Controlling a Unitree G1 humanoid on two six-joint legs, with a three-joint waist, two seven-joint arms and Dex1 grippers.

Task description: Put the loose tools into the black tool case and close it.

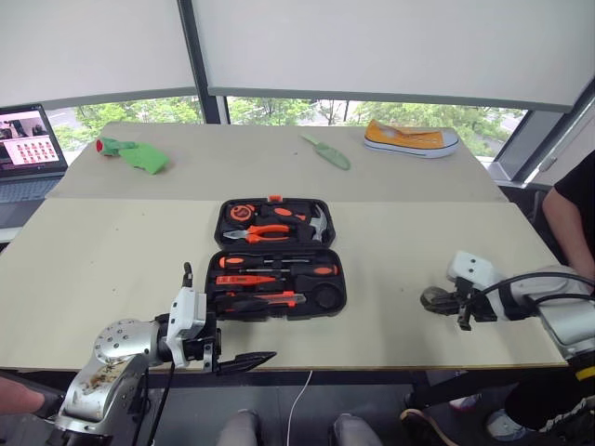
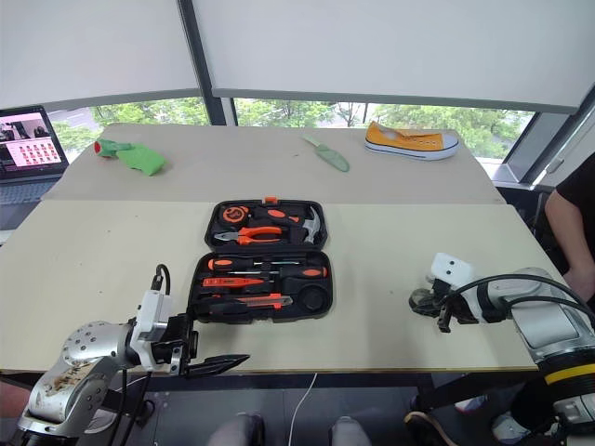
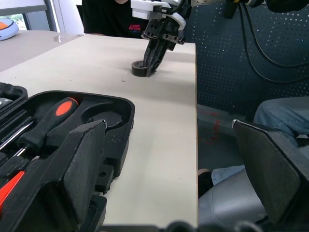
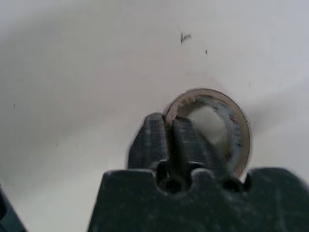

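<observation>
One small round grey roll [image 4: 215, 126] near right table edge: light, stiff; wall pinched by closed right gripper [image 4: 169, 128]. Left gripper [image 3: 174, 164] wide open, empty.

Two beige tables [image 1: 112, 269] pushed together, seam across the middle. Windows [image 1: 279, 110] behind with white roller blinds [image 1: 390, 46] mostly down, green trees outside, daylight. Dark window frame posts [image 1: 191, 56]. Blue perforated panel [image 3: 251, 72] beside the table edge.

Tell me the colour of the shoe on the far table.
Yellow-orange, white sole; left eye view.
</observation>
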